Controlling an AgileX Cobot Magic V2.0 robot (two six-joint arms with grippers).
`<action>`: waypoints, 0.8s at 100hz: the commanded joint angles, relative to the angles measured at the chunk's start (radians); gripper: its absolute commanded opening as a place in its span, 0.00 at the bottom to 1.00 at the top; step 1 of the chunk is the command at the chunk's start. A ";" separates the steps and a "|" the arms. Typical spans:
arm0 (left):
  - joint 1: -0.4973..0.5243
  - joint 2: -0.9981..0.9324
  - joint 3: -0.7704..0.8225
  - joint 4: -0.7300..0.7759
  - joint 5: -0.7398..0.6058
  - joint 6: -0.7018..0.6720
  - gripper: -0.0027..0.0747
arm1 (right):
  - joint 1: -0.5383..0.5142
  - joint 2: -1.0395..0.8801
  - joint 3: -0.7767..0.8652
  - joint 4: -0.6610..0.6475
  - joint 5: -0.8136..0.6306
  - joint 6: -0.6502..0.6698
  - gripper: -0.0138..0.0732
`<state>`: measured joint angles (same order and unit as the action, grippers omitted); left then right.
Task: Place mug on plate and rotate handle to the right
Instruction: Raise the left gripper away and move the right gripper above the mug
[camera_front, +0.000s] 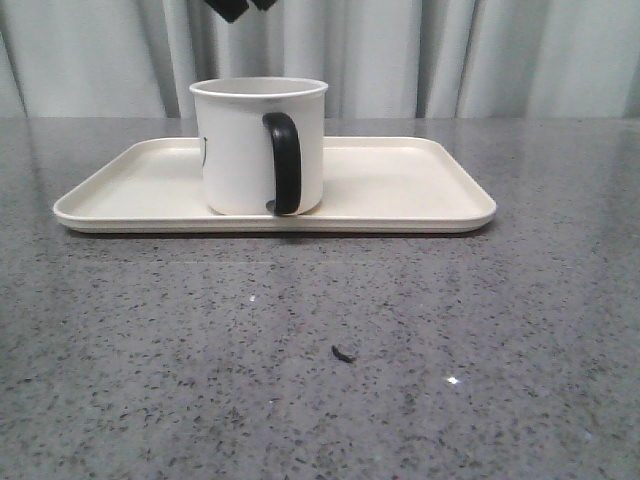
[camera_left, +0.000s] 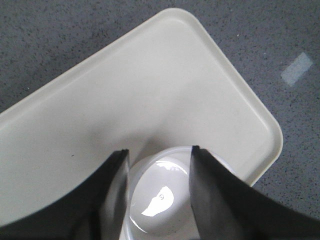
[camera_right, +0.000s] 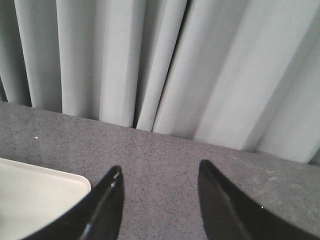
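Front view: the mug (camera_front: 258, 145) stood upright on the plate (camera_front: 400, 190), left of the plate's middle, its handle (camera_front: 283, 162) facing the camera. Left wrist view: the left gripper (camera_left: 159, 150) hung spread above the mug's mouth, holding nothing. Right wrist view: the right gripper (camera_right: 159, 172) was spread, empty, beside the plate's corner.

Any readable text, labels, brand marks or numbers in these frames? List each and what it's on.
None readable.
Mug: a sliver of black print shows at its left edge in the front view; too little shows to tell what it is.
Handle, plate and table: no markings visible.
Left pincer and right pincer: plain black, no labels.
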<state>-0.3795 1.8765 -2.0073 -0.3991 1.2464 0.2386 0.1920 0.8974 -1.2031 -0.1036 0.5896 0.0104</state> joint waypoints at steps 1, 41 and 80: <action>-0.005 -0.102 -0.033 -0.017 0.019 -0.010 0.40 | -0.002 -0.003 -0.034 -0.019 -0.070 -0.010 0.57; -0.003 -0.358 -0.033 0.321 0.019 -0.062 0.22 | -0.002 -0.003 -0.034 -0.019 -0.074 -0.010 0.57; -0.003 -0.631 0.008 0.608 0.019 -0.145 0.01 | 0.002 0.033 -0.126 -0.018 -0.091 -0.010 0.57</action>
<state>-0.3795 1.3142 -1.9967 0.1609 1.2743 0.1172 0.1920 0.9120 -1.2577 -0.1036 0.5834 0.0104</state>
